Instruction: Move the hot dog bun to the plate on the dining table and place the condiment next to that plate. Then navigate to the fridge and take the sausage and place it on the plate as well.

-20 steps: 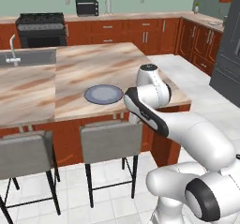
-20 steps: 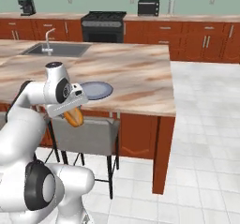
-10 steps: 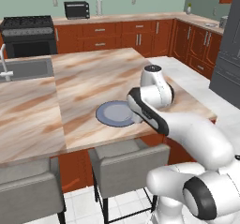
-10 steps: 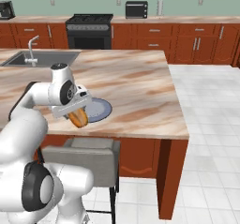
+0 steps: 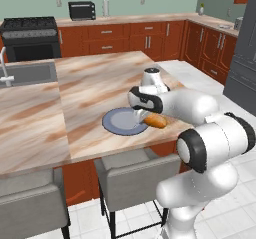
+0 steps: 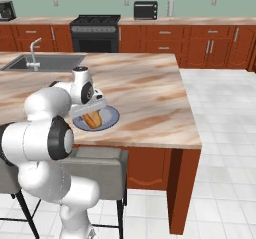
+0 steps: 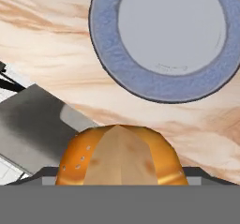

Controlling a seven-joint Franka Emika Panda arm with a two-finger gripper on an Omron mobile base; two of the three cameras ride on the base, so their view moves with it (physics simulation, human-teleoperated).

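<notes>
My gripper (image 5: 150,117) is shut on the hot dog bun (image 5: 155,121), a golden-orange roll held low over the dining table (image 5: 90,83) at the near right edge of the blue-grey plate (image 5: 120,123). From the right base view the hot dog bun (image 6: 91,119) hangs just above the plate (image 6: 108,117), which is bare. In the hand view the hot dog bun (image 7: 119,155) sits at the bottom, and the plate (image 7: 103,31) lies ahead on the marble top (image 7: 42,45). The condiment and the sausage are out of view.
Two grey stools (image 5: 132,175) (image 5: 30,203) stand against the table's near side. A sink (image 6: 42,63) is set in the top at the left. The stove (image 5: 30,35) and wood cabinets line the back wall. The dark grey fridge (image 5: 245,58) stands far right.
The base has driven closer to the dining table, so the whole scene shifted and grew. The bun stays in the gripper and now hangs at the plate's edge.
</notes>
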